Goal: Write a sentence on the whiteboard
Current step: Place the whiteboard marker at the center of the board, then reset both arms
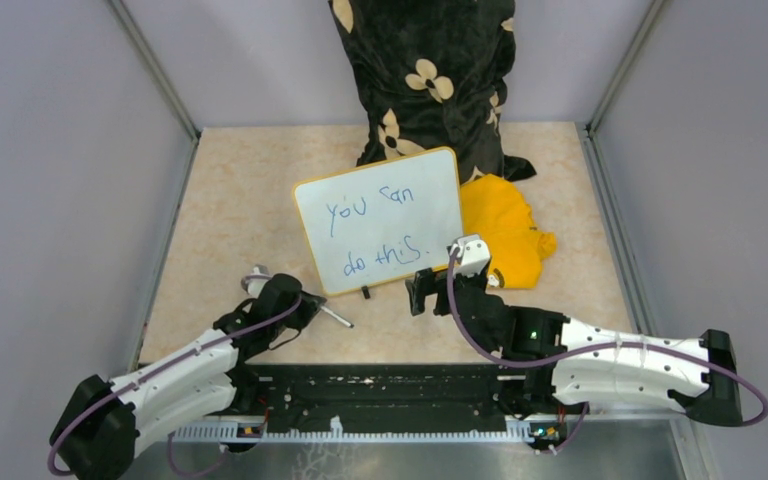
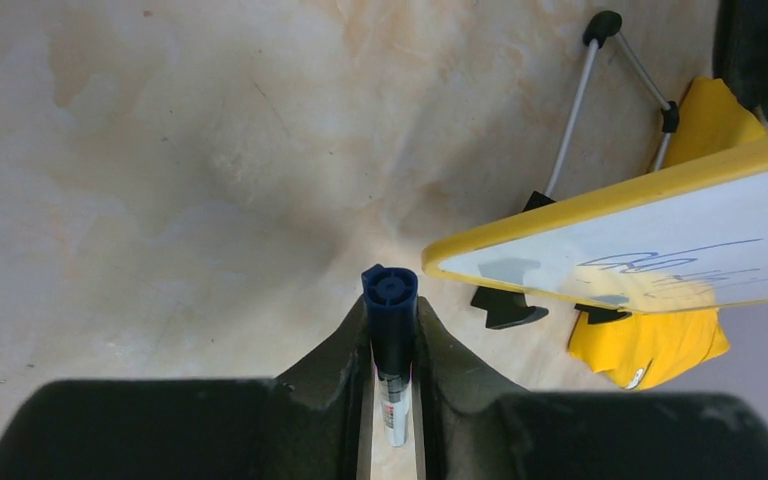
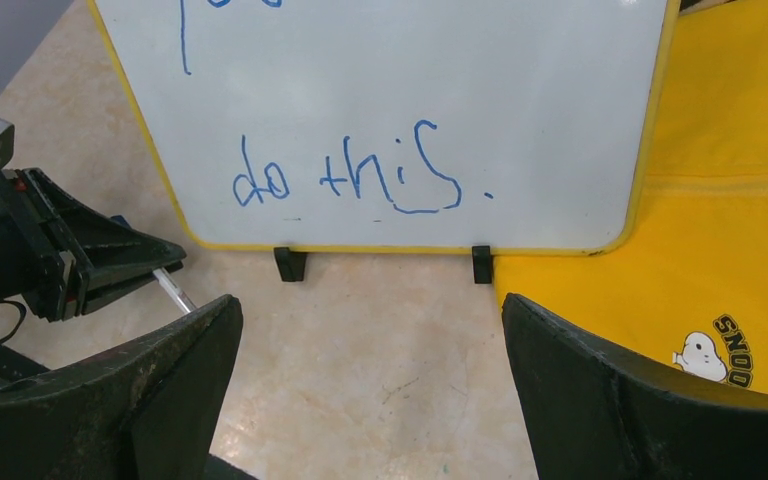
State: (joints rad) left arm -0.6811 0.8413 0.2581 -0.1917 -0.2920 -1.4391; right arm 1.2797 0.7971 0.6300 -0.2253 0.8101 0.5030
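The whiteboard stands propped on the table, yellow-framed, with two black clips on its bottom edge. The sentence reads "you can do this." in blue, on two lines; the right wrist view shows "do this.". My left gripper sits low at the board's front left, shut on a marker with a dark blue cap; its white barrel slants down to the table. My right gripper is open and empty, just in front of the whiteboard's bottom edge.
A yellow cloth lies bunched at the board's right, reaching under its corner. Black floral fabric hangs behind the board. The board's wire stand sticks out at its back. Grey walls close in the table on three sides.
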